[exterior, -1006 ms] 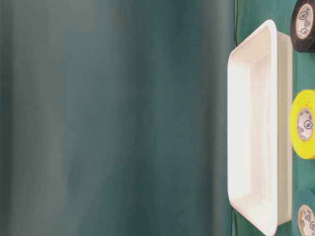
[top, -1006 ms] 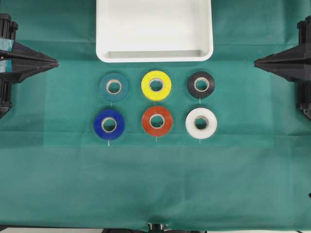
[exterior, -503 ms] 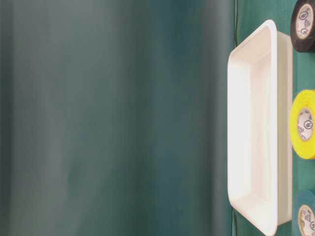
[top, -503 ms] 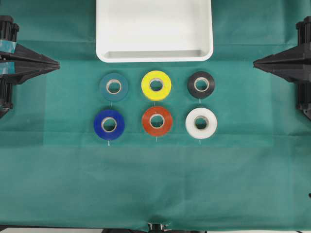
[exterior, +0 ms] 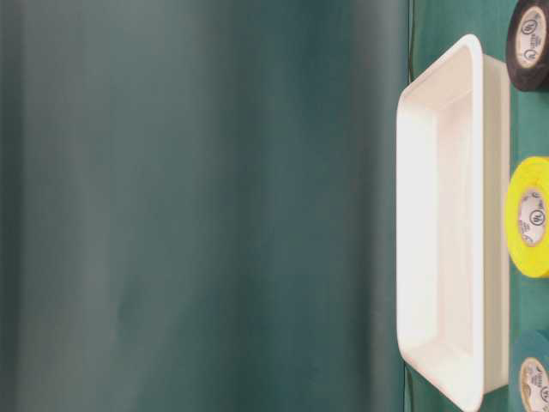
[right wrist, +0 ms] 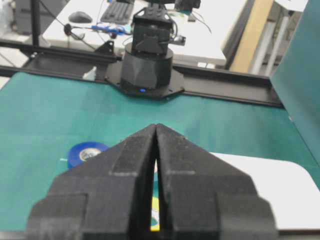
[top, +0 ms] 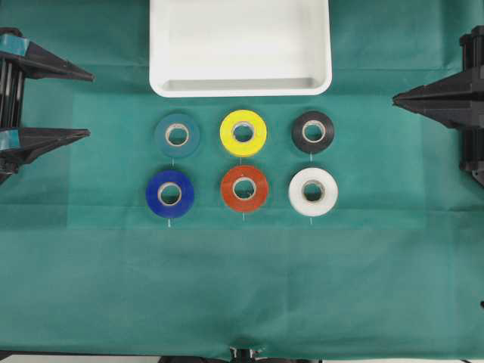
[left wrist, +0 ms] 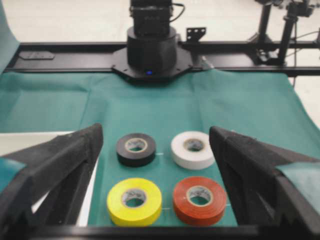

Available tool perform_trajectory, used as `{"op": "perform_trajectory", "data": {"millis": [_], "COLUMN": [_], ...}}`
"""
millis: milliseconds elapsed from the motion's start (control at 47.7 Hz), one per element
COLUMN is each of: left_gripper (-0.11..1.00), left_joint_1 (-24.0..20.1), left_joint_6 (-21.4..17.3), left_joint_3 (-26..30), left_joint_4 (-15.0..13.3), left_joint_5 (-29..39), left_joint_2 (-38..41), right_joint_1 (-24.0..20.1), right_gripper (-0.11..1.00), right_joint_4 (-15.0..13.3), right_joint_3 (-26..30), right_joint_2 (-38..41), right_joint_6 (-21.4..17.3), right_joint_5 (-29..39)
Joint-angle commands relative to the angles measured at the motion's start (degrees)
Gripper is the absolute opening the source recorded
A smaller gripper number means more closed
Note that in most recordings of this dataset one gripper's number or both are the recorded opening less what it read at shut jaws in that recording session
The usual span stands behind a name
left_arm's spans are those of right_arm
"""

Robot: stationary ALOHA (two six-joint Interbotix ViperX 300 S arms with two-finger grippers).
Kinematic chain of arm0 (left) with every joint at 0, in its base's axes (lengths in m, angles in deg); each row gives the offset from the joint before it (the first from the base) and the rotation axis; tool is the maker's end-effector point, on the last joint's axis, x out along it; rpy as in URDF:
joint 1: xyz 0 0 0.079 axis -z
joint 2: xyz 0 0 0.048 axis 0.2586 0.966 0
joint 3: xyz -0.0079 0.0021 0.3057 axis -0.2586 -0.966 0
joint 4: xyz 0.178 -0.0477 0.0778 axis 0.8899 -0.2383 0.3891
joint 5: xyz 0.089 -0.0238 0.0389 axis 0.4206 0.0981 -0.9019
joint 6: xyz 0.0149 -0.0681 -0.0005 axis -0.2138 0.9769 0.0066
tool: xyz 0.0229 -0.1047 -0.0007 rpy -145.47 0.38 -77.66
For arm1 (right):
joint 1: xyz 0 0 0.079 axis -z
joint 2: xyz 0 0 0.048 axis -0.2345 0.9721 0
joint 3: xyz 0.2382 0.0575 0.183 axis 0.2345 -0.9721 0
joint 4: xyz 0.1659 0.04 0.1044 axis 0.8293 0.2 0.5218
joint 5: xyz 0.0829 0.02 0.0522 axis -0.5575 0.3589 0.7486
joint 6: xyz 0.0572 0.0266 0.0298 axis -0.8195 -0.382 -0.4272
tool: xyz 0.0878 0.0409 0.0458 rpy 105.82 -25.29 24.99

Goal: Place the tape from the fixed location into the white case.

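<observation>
- Overhead view: the left gripper (top: 87, 104) sits at the left edge of the green cloth (top: 242, 287) with its two fingers spread wide apart and nothing between them.
- From the left wrist view the same fingers (left wrist: 60, 165) frame the scene on either side, with open cloth and four rolls showing in the gap.
- The right gripper (top: 396, 97) sits at the right edge, its fingers pressed together to a single point; the right wrist view shows only a thin slit between them and nothing gripped.
- Both grippers are well apart from the rolls.
- The tape (top: 243, 133), the yellow roll, lies flat in the middle of the upper row, between the teal roll (top: 177, 135) on its left and the black roll (top: 312, 132) on its right.
- Below it in the lower row lies the orange-red roll (top: 244, 188), with the blue roll (top: 169, 193) to the left and the white roll (top: 312, 191) to the right.
- The white case (top: 240, 89) lies beyond the upper row, just above the tape, with nothing in it.
- Across the table the left wrist view shows the other arm's black base (left wrist: 151, 52).
</observation>
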Motion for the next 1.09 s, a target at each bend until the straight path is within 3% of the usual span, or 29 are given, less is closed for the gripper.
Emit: {"op": "perform_trajectory", "data": {"millis": [0, 335, 754, 1069], "left_gripper": [0.98, 0.98, 0.98, 0.98], "left_joint_1": [0.3, -0.7, -7.5, -7.6], "left_joint_6": [0.0, 0.0, 0.0, 0.0], "left_joint_3": [1.5, 1.6, 1.6, 1.8], "left_joint_4": [-0.1, -0.1, -0.1, -0.1], "left_joint_5": [-0.6, -0.2, 1.1, 1.0], "left_joint_2": [0.4, 0.5, 0.5, 0.5], "right_joint_1": [-0.2, -0.2, -0.2, -0.2], "right_gripper": [0.0, 0.0, 0.0, 0.0], "right_joint_4": [0.0, 0.0, 0.1, 0.0], "right_joint_3": [1.8, 2.0, 1.9, 2.2], "right_joint_2": [0.6, 0.6, 0.6, 0.6], "right_joint_6": [-0.1, -0.1, -0.1, -0.1], "right_joint_5": [-0.2, 0.2, 0.4, 1.2]}}
